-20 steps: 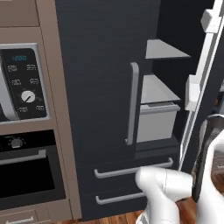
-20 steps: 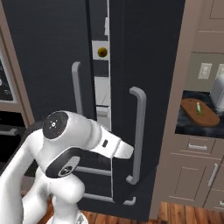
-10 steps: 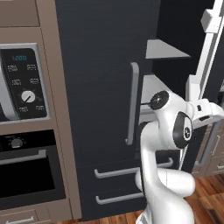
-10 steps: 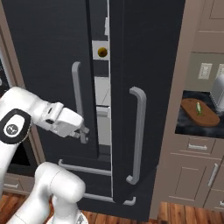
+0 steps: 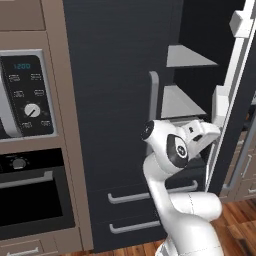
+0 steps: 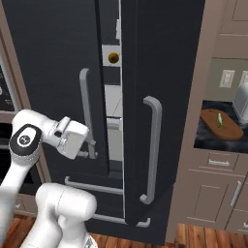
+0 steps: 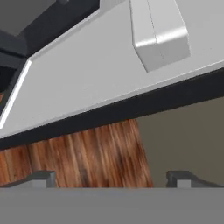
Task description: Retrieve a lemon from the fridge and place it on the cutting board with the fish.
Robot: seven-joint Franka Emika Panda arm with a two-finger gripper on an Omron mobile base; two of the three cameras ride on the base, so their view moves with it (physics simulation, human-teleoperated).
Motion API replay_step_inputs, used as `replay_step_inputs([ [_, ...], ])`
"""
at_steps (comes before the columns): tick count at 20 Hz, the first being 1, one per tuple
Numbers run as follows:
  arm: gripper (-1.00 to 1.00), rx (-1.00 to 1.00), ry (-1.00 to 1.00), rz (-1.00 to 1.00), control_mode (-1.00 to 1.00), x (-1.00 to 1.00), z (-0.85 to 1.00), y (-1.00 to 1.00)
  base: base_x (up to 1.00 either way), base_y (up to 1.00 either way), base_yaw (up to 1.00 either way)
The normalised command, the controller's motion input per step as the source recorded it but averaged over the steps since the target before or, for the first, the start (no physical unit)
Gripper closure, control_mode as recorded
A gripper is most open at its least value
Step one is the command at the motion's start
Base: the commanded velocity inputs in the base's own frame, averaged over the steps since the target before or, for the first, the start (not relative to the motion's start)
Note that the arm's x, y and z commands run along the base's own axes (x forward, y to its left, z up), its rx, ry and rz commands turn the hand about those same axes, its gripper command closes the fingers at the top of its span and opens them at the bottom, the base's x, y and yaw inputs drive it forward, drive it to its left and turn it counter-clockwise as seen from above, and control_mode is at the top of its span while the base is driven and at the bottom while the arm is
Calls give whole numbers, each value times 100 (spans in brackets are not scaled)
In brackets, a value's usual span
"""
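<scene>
A home kitchen: the gripper [image 6: 91, 148] sits at a dark fridge [image 6: 160, 72], with a built-in oven [image 5: 35, 200] to its left, brown cabinets [image 6: 218, 193] to its right and wood floor [image 5: 240, 225] below.

The fridge [image 6: 160, 72] stands tall and charcoal dark, its right door ajar so a narrow gap shows pale grey shelves [image 5: 187, 102] inside. A small yellowish round thing [image 6: 113, 58] sits high in that gap, perhaps the lemon. Off to the right, the reddish-brown cutting board [image 6: 220, 127] lies flat on the dark desk, the slender green fish [image 6: 220, 119] resting on top.
</scene>
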Motion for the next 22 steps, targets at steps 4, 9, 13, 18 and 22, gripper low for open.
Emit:
replay_step_inputs([
  [4,-100,0,28,14,-100,84,-55,-16,0,0,0],
  [9,-100,2,9,8,-100,36,-62,-22,0,0,0],
  [13,-100,2,0,9,-100,43,-36,-26,0,0,0],
  [18,-100,2,0,7,-100,22,-17,-44,0,0,0],
  [22,-100,0,6,0,-100,0,-21,-65,0,0,0],
])
